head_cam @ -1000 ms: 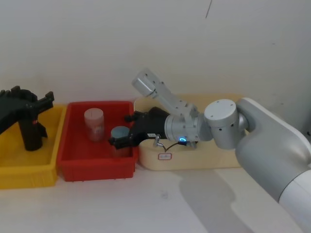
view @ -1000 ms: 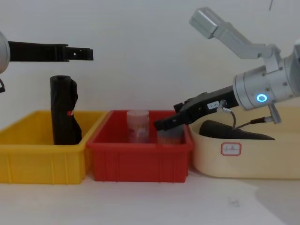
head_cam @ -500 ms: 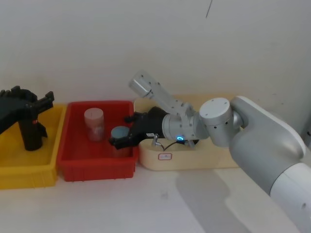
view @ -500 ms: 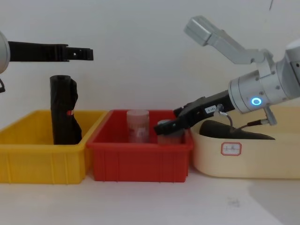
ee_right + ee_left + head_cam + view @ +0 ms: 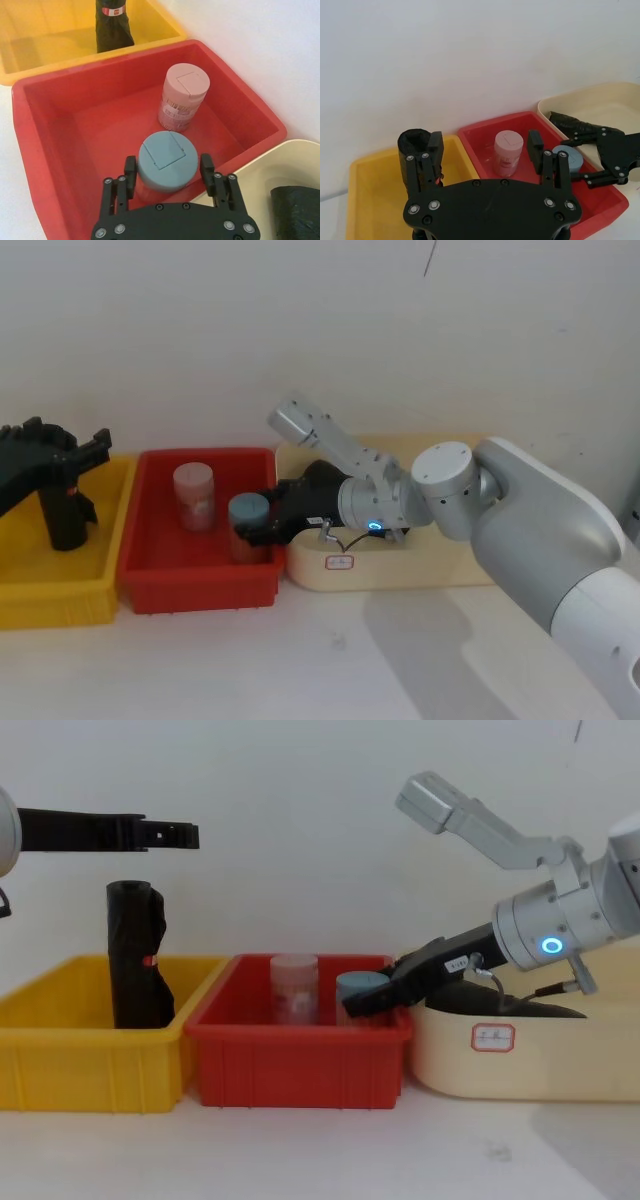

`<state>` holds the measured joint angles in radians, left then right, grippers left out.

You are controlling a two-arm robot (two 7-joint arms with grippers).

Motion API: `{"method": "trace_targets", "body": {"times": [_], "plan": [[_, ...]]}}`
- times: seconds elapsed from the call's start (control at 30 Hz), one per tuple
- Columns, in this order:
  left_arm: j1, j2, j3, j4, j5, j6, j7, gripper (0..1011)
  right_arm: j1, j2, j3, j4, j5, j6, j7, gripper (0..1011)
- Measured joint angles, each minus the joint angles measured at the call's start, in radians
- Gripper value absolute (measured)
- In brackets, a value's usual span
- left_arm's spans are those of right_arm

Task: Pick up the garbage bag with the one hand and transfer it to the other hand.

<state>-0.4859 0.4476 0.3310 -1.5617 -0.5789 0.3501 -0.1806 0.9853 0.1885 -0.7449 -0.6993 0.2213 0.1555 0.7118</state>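
Note:
The garbage bag [image 5: 135, 955] stands upright in the yellow bin [image 5: 60, 1065] as a black roll, and its red-and-white label [image 5: 112, 10] shows in the right wrist view. My left gripper [image 5: 170, 835] hovers open above and just in front of it, touching nothing; the roll's top [image 5: 414, 142] sits by one finger. My right gripper [image 5: 365, 1000], with a white sticker, is in the red bin [image 5: 150, 580], closing on a blue-lidded jar [image 5: 162, 165], its fingers at both sides.
A pink-lidded jar [image 5: 194, 495] stands in the red bin beside the blue-lidded one. A cream tub [image 5: 520, 1065] at the right holds another black bag roll [image 5: 500, 995] lying down. The three containers sit side by side against a white wall.
My right gripper has moved down and is closing on the blue-lidded jar. The left arm has not moved.

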Motion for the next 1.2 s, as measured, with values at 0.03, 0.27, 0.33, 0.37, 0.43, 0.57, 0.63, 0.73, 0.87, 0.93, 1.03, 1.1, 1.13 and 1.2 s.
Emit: {"method": "trace_targets", "body": {"times": [0.03, 0.27, 0.33, 0.37, 0.43, 0.57, 0.63, 0.73, 0.87, 0.93, 1.03, 1.1, 1.13, 1.2], "plan": [[0.000, 0.000, 0.000, 0.000, 0.000, 0.000, 0.000, 1001, 0.001, 0.000, 0.000, 0.002, -0.001, 0.000, 0.001, 766], [0.000, 0.000, 0.000, 0.000, 0.000, 0.000, 0.000, 1001, 0.001, 0.000, 0.006, 0.002, -0.003, 0.000, 0.009, 669], [0.000, 0.000, 0.000, 0.000, 0.000, 0.000, 0.000, 1001, 0.000, 0.001, 0.009, -0.003, -0.003, 0.001, 0.010, 669], [0.000, 0.000, 0.000, 0.000, 0.000, 0.000, 0.000, 1001, -0.002, 0.002, 0.013, -0.008, -0.002, 0.003, 0.011, 669], [0.000, 0.000, 0.000, 0.000, 0.000, 0.000, 0.000, 1001, -0.004, 0.003, 0.018, -0.015, 0.000, 0.005, 0.011, 669], [0.000, 0.000, 0.000, 0.000, 0.000, 0.000, 0.000, 1001, -0.012, 0.006, 0.037, -0.041, 0.013, 0.015, 0.010, 669], [0.000, 0.000, 0.000, 0.000, 0.000, 0.000, 0.000, 1001, -0.018, 0.009, 0.049, -0.058, 0.021, 0.021, 0.008, 669], [0.000, 0.000, 0.000, 0.000, 0.000, 0.000, 0.000, 1001, -0.025, 0.014, 0.071, -0.086, 0.037, 0.030, 0.002, 669], [0.000, 0.000, 0.000, 0.000, 0.000, 0.000, 0.000, 1001, -0.035, 0.024, 0.099, -0.125, 0.061, 0.045, -0.011, 669], [0.000, 0.000, 0.000, 0.000, 0.000, 0.000, 0.000, 1001, -0.044, 0.032, 0.120, -0.155, 0.079, 0.057, -0.020, 669], [0.000, 0.000, 0.000, 0.000, 0.000, 0.000, 0.000, 1002, -0.056, 0.044, 0.145, -0.191, 0.098, 0.070, -0.031, 669], [0.000, 0.000, 0.000, 0.000, 0.000, 0.000, 0.000, 1001, -0.069, 0.057, 0.168, -0.227, 0.118, 0.084, -0.041, 669], [0.000, 0.000, 0.000, 0.000, 0.000, 0.000, 0.000, 1001, -0.082, 0.068, 0.188, -0.257, 0.134, 0.096, -0.050, 669], [0.000, 0.000, 0.000, 0.000, 0.000, 0.000, 0.000, 1001, -0.093, 0.078, 0.205, -0.284, 0.148, 0.107, -0.059, 669]]}}
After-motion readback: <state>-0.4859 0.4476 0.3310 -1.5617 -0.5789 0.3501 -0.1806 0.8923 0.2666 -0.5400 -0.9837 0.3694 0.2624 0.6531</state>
